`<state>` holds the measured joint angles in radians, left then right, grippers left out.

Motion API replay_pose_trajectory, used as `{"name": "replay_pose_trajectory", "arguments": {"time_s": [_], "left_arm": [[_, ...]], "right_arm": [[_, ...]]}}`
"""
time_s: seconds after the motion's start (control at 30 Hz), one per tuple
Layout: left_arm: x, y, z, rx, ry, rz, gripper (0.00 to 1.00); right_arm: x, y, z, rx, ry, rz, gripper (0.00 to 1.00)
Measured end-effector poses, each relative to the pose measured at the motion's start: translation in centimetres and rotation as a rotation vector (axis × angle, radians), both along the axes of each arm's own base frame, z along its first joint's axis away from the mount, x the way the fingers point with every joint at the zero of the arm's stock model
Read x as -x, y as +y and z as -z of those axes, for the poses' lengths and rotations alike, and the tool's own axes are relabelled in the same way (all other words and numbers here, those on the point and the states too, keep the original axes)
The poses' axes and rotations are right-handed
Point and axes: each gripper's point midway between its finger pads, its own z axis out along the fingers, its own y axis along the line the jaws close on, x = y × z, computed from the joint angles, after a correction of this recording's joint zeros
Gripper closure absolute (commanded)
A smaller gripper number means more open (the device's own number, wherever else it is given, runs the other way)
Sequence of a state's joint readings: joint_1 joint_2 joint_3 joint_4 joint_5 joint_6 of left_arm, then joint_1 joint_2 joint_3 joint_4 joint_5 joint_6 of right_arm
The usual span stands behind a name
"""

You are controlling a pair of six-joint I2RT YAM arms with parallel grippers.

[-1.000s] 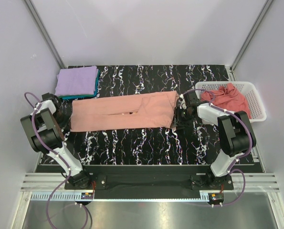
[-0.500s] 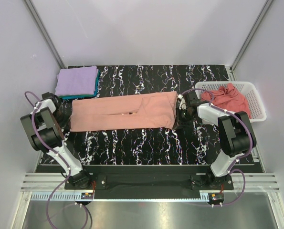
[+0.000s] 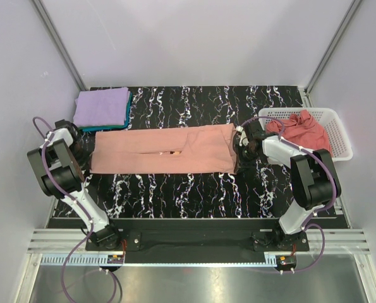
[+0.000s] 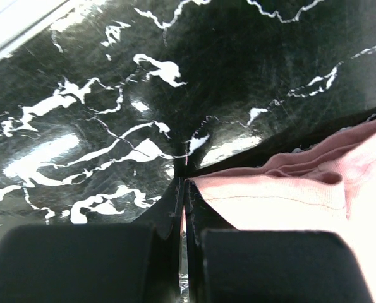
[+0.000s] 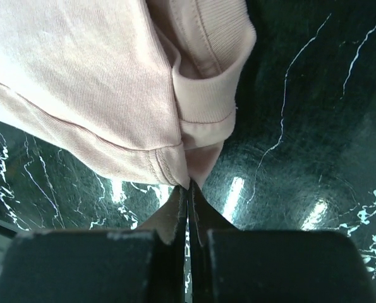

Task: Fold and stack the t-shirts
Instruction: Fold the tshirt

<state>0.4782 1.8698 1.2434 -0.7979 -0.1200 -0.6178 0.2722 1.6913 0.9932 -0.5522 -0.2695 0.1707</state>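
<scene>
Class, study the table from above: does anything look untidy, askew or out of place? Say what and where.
Nothing is spilled or damaged. The rose-pink t-shirt lies crumpled in the white basket, unlike the neat lavender t-shirt stacked far left. The salmon-pink t-shirt shows a gap where its folded edges do not meet.
</scene>
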Motion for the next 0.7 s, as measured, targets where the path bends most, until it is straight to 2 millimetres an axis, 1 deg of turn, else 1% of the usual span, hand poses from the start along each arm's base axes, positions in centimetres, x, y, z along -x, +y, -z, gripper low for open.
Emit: {"name": "replay_pose_trajectory", "arguments": {"time_s": [0.1, 0.33, 0.43, 0.53, 0.57, 0.6, 0.7], "left_arm": [[0.2, 0.3, 0.0, -0.012, 0.014, 0.002, 1.0], [0.2, 0.7, -0.1, -0.027, 0.044, 0.008, 1.0], [0.1, 0.8, -0.1, -0.027, 0.046, 0.008, 1.0], [0.2, 0.8, -0.1, -0.026, 0.047, 0.009, 1.0], [0.2, 0.7, -0.1, -0.026, 0.047, 0.009, 1.0], [0.2, 0.8, -0.1, -0.026, 0.047, 0.011, 1.0], [0.2, 0.9, -0.1, -0.03, 0.047, 0.01, 1.0]], "right_arm": [[0.1, -0.1, -0.2, 0.007, 0.008, -0.004, 1.0], [-0.7, -0.6, -1.1, 0.047, -0.002, -0.017, 1.0], [-1.1, -0.8, -1.6, 0.065, -0.008, -0.025, 0.97], [-0.9, -1.1, -1.9, 0.084, 0.006, -0.028, 0.88], [-0.7, -1.2, -1.9, 0.087, 0.014, -0.028, 0.84], [-0.4, -1.4, -1.9, 0.098, 0.025, -0.028, 0.77], [0.5, -2.1, -2.0, 0.126, 0.07, -0.017, 0.73]]}}
